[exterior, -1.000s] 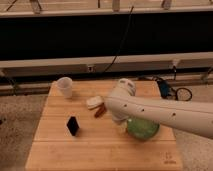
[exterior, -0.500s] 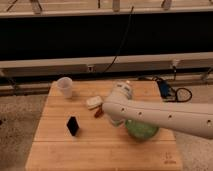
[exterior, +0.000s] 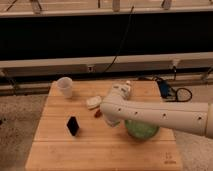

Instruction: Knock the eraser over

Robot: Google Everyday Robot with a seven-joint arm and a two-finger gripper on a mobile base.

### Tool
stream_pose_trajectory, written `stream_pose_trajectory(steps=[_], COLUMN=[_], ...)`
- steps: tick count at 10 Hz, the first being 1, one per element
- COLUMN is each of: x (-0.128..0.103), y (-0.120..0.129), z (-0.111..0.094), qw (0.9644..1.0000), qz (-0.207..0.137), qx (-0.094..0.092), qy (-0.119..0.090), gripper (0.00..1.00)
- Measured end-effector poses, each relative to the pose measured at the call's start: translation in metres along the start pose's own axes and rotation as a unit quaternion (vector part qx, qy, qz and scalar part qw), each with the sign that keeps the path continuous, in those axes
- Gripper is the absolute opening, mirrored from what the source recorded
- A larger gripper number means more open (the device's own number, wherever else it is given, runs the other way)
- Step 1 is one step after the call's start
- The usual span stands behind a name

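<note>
Approach step: the eraser point(exterior: 73, 125) stands upright, untouched, on the left-centre of the desk point(exterior: 55, 155), with the clear cup point(exterior: 64, 86) well behind it. The gripper point(exterior: 107, 115) hangs at the arm's end to the eraser's right, apart from it, beside the whitish bar point(exterior: 93, 102) and the green bowl point(exterior: 142, 131); can't tell how wide it's set. My read of the next move: go low and sweep left into the eraser's upper half, clear of the bar.
</note>
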Motion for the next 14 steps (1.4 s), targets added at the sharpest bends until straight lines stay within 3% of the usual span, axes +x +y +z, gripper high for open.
stream_pose_trajectory(steps=[6,14], x=[-0.027,-0.075], y=[-0.017,-0.047], z=[0.018,0.035], qw=[0.9989,0.9944], qz=[-0.041,-0.096], qx=[-0.006,-0.018], qy=[-0.022,-0.042], gripper=[0.02,0.02])
